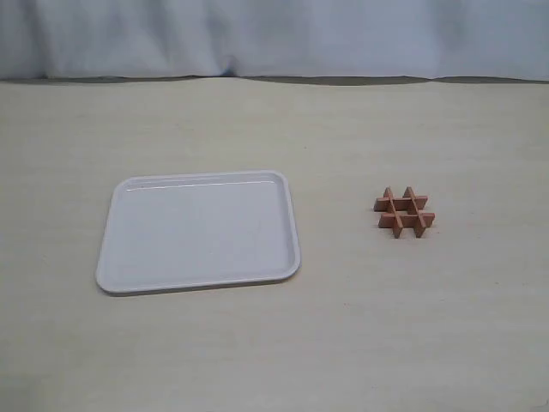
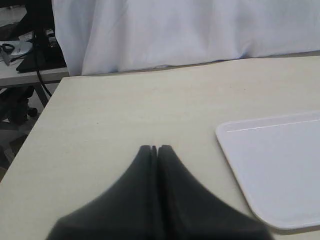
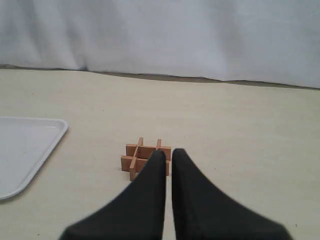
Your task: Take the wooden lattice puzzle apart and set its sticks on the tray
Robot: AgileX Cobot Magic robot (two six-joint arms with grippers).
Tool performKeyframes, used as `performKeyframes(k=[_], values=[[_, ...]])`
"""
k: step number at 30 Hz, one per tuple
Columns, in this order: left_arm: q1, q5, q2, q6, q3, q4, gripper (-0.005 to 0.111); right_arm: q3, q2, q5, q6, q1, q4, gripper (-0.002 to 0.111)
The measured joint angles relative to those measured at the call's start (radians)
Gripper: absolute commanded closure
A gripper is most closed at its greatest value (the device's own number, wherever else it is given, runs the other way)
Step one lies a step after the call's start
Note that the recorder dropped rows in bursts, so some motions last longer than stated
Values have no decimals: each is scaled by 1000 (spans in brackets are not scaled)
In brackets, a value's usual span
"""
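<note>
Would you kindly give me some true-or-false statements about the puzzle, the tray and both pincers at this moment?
1. The wooden lattice puzzle is assembled as one grid. True.
2. Two sticks lie on the tray. False: nothing lies on it.
3. The left pincer is shut. True.
4. The right pincer grips the puzzle. False: it holds nothing; the puzzle lies beyond its tips.
5. In the exterior view the puzzle sits left of the tray. False: it sits to the right.

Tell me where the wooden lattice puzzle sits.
In the exterior view the wooden lattice puzzle rests assembled on the table, right of the tray and clear of it, just ahead of the right gripper.
</note>
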Motion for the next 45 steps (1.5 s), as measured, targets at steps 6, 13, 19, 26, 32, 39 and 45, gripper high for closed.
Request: performKeyframes(k=[6, 13, 19, 26, 32, 39, 45], values=[[0, 0, 0, 0, 0, 0, 107, 0, 0, 0, 0, 0, 0, 104], [0, 0, 0, 0, 0, 0, 107, 0, 0, 0, 0, 0, 0, 104], [0, 0, 0, 0, 0, 0, 107, 0, 0, 0, 0, 0, 0, 104], [0, 0, 0, 0, 0, 0, 107, 0, 0, -155, 17, 0, 158, 104], [0, 0, 0, 0, 0, 0, 107, 0, 0, -271, 23, 0, 449, 104], [0, 0, 0, 0, 0, 0, 107, 0, 0, -318, 25, 0, 636, 104], [0, 0, 0, 0, 0, 0, 107, 0, 0, -379, 27, 0, 650, 104]])
